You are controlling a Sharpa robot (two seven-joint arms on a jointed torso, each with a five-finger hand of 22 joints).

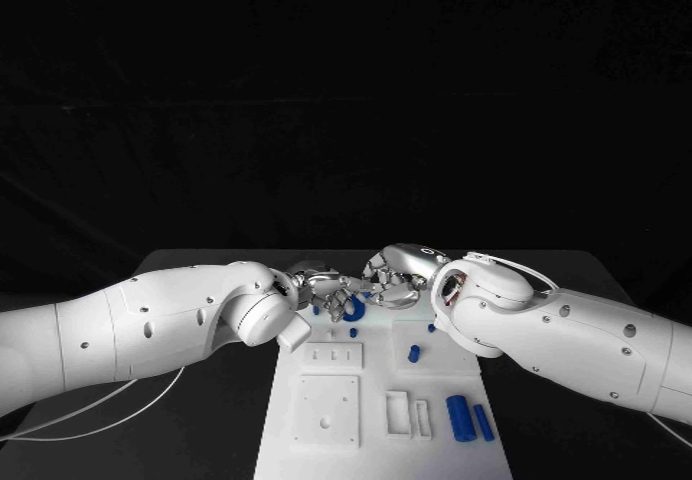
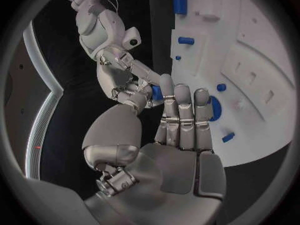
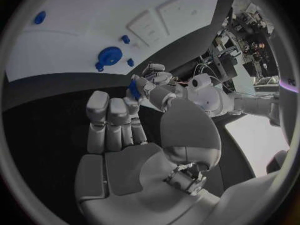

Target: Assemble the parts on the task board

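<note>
A small blue part [image 3: 134, 88] is seen pinched in the fingertips of the right robot hand, held in the air just above the far end of the white task board [image 1: 433, 440], toward twelve o'clock of the bench [image 1: 577, 275]. The left robot hand is raised directly opposite, its fingertips close against the right hand's; whether the part is also touched by it cannot be told, and its fingers are seen straight and pressed side by side, holding nothing that can be made out. Directly below the two hands a blue ring [image 1: 353, 312] lies on the board, with a small blue peg [image 1: 353, 332] beside it. Further toward six o'clock a blue stub [image 1: 414, 352] stands near the board's middle, and two blue cylinders [image 1: 469, 417] lie at about five o'clock, beside white recessed blocks [image 1: 329, 408].

The step in hand is judged to be a hand-over or re-gripping of the pinched part. It would be done well if the right hand's pinch were released only once the left hand's fingers are firmly closed, and if the part were kept over the board so a slip is caught there.
</note>
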